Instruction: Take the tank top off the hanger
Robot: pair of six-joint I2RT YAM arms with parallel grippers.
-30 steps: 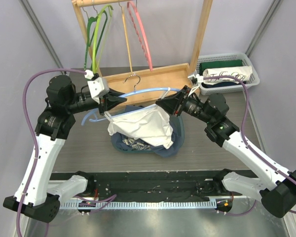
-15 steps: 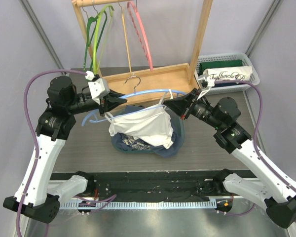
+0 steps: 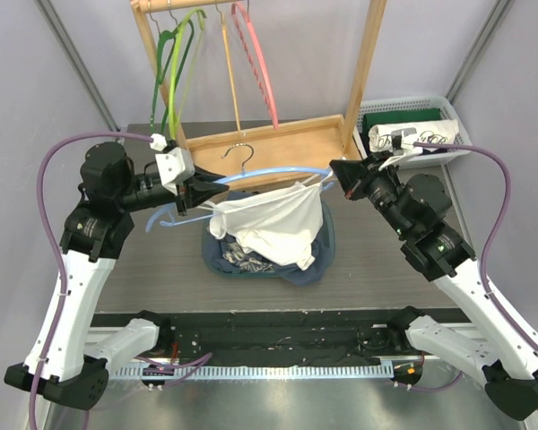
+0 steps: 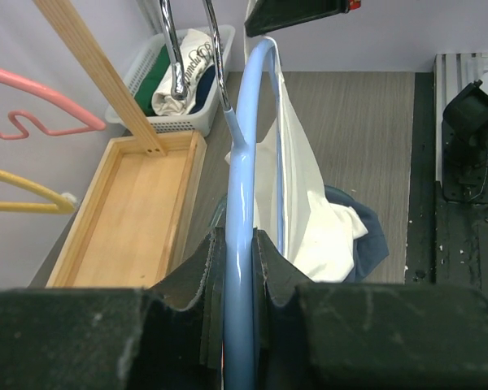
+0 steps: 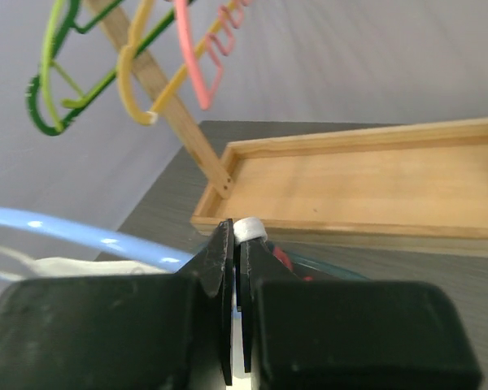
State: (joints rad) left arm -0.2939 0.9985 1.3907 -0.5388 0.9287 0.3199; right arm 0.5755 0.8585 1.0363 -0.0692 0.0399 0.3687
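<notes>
Okay, left gripper (image 4: 237, 244) clamps the blue hanger (image 4: 242, 162) between its jaws, right gripper (image 5: 233, 231) pinches the white tank top (image 3: 273, 224) by a strap (image 5: 248, 229) at its jaw tips, cloth sagging between and below both, so best slide the strap outward off the hanger end, hanger level.

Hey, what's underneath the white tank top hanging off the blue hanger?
A dark blue basket of clothing sits on the table below the white tank top, its middle hidden by the hanging fabric. A patterned scrap shows at its left edge.

Illegible script lettering on white cloth (image 4: 193, 63) in basket (image 4: 133, 83)
</notes>
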